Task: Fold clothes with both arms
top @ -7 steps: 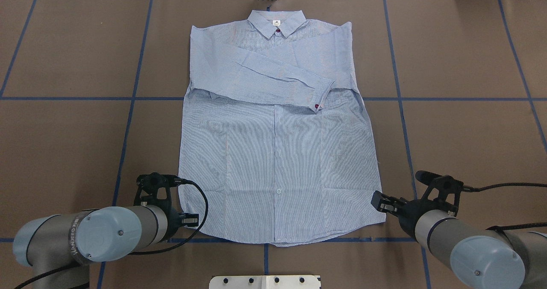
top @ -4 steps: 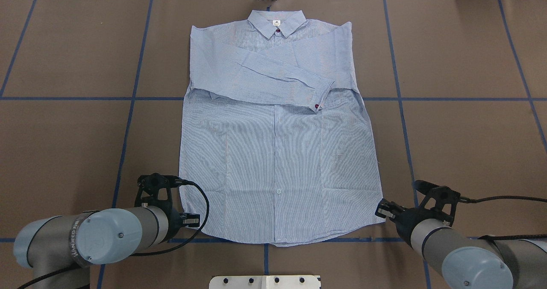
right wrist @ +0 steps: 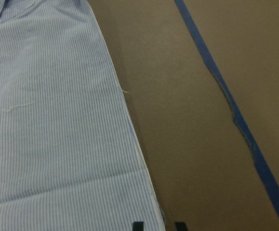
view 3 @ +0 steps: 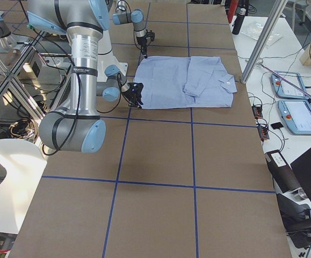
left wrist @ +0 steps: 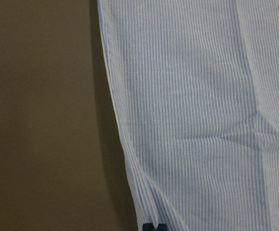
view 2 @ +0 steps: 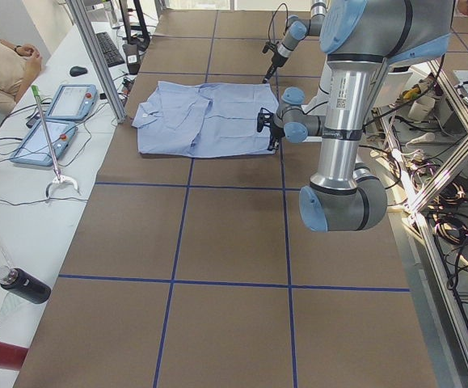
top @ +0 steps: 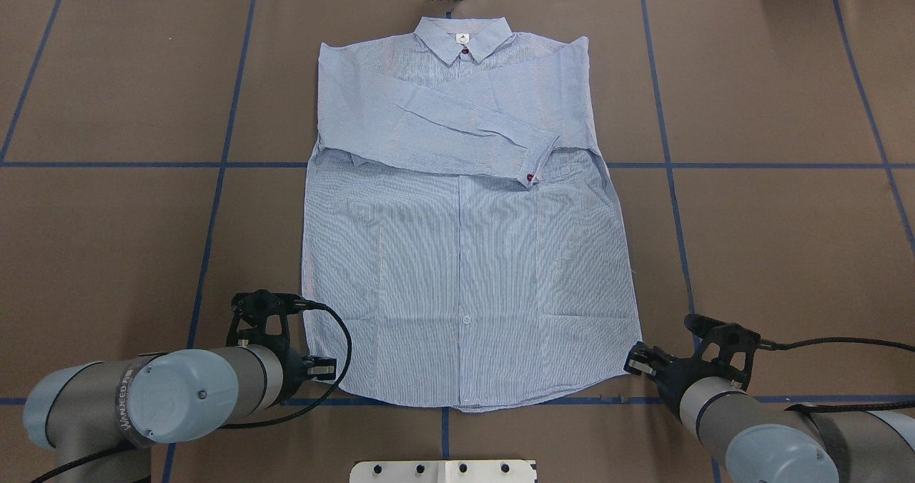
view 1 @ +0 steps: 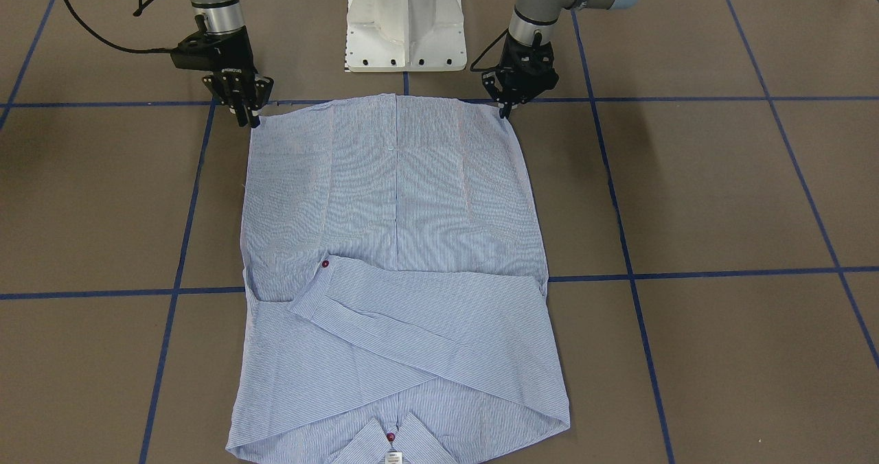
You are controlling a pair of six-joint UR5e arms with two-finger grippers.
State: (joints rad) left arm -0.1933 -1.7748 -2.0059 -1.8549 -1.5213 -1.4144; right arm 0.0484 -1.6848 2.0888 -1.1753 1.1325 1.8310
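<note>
On the worktop (top: 786, 240), the shirt (top: 465, 254) is lying flat: light, limp cloth, likely best pinched at its 2 near corners. The left hand (top: 325, 369) is pinching 1 corner, fingers closed; the right hand (top: 634, 361) is straddling the other, fingers apart.

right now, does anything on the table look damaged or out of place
In the right wrist view, the blue tape line beside the shirt is kinked and wrinkled, not straight. A loose thread sticks out of the shirt's side edge there. Nothing else stands out.
</note>
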